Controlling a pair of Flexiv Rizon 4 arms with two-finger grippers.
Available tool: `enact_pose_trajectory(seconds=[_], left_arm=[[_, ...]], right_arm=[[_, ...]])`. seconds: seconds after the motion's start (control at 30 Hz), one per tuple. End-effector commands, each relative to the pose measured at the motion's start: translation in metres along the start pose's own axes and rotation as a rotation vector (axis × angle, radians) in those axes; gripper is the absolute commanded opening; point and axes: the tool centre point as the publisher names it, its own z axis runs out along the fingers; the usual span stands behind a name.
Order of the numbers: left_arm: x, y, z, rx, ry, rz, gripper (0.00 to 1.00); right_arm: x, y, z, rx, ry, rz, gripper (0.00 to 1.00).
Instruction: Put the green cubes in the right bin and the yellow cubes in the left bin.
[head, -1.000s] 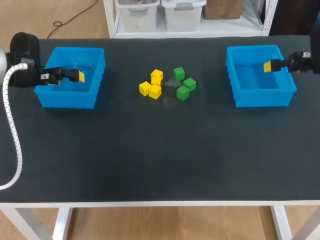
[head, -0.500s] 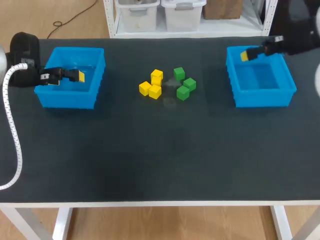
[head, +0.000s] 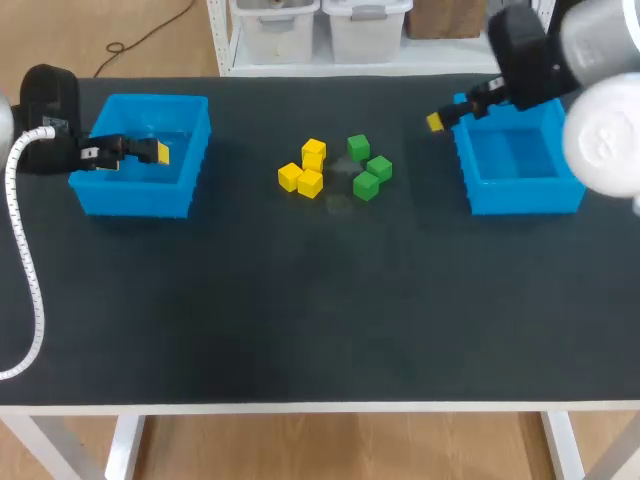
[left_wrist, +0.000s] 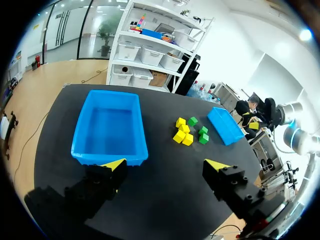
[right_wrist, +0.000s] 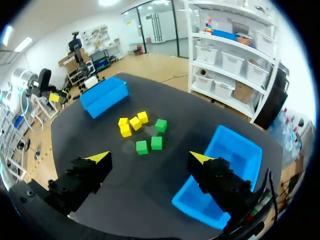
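Note:
Several yellow cubes (head: 303, 168) and three green cubes (head: 368, 167) lie clustered at the table's middle back. The blue left bin (head: 140, 200) holds nothing that I can see, and my left gripper (head: 155, 152) hangs open over it. In the left wrist view the left gripper (left_wrist: 165, 167) is open and bare, the left bin (left_wrist: 82, 127) just ahead of it. My right gripper (head: 437, 121) hovers beside the back left corner of the blue right bin (head: 525, 198). Seen from its own wrist, the right gripper (right_wrist: 150, 159) is open high up, with the green cubes (right_wrist: 150, 144) ahead of it and the right bin (right_wrist: 230, 150) beside it.
The dark table top (head: 320, 300) stretches wide in front of the cubes and bins. A white ribbed cable (head: 25, 280) hangs from my left arm along the table's left edge.
My right arm swung left from the far side of the right bin, across it, to just past its back left corner. The left arm and the cubes have not moved.

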Motion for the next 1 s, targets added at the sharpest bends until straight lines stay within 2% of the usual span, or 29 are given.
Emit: enact_pose_trajectory(seconds=[0.03, 0.4, 0.6, 0.87, 1.0], left_arm=[[0.000, 0.000, 0.000, 0.000, 0.000, 0.000, 1.00], [0.000, 0.000, 0.000, 0.000, 0.000, 0.000, 1.00], [0.000, 0.000, 0.000, 0.000, 0.000, 0.000, 1.00], [0.000, 0.000, 0.000, 0.000, 0.000, 0.000, 1.00], [0.000, 0.000, 0.000, 0.000, 0.000, 0.000, 1.00]], right_arm=[[-0.018, -0.006, 0.034, -0.046, 0.093, -0.050, 1.00], [-0.025, -0.005, 0.094, -0.074, 0.211, -0.184, 1.00], [-0.017, -0.008, 0.125, -0.060, 0.313, -0.295, 1.00], [-0.009, -0.020, 0.151, -0.020, 0.387, -0.317, 1.00], [-0.011, -0.026, 0.160, -0.005, 0.398, -0.283, 1.00]])
